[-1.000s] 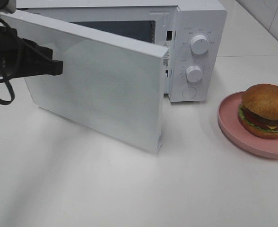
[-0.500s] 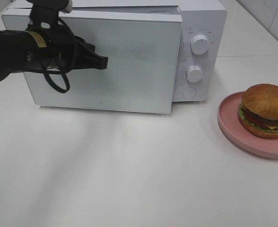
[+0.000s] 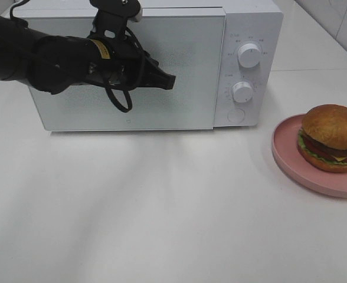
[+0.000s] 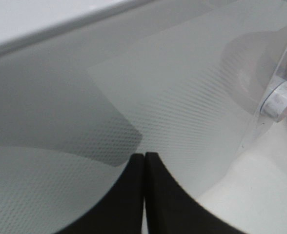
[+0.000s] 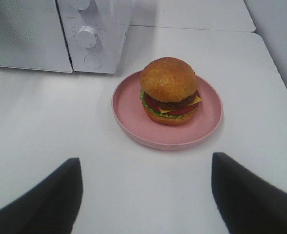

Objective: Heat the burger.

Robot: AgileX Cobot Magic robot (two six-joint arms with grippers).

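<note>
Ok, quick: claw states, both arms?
Left claw: shut, empty, at the microwave door.
Right claw: open, empty, short of the burger.

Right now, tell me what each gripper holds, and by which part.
Nothing. The shut left gripper presses the white microwave door; the open right gripper is empty.

High front overview; close wrist views, microwave [image 3: 150,65] in all.
</note>
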